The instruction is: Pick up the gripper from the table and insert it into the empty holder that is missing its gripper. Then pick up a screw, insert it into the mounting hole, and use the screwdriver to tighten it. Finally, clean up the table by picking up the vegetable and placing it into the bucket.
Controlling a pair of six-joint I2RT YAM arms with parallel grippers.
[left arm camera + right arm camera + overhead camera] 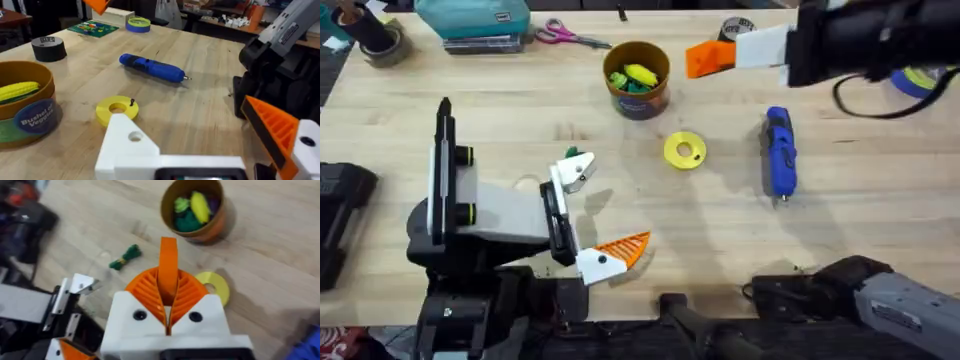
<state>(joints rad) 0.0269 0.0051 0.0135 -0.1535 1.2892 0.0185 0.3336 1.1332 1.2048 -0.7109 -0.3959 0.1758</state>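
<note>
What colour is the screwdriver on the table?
The screwdriver is blue with a thin metal tip, seen best in the left wrist view.

You have a pale wooden bench (880, 240) with the bucket (638, 80) standing toward its far side as your landmark. Just nearer than the bucket lies a flat yellow disc (685, 150); the blue screwdriver (779, 155) lies right of that. The green vegetable (125, 257) lies left of the bucket. Pink-handled scissors (568, 36) lie beyond it, to the left.
</note>
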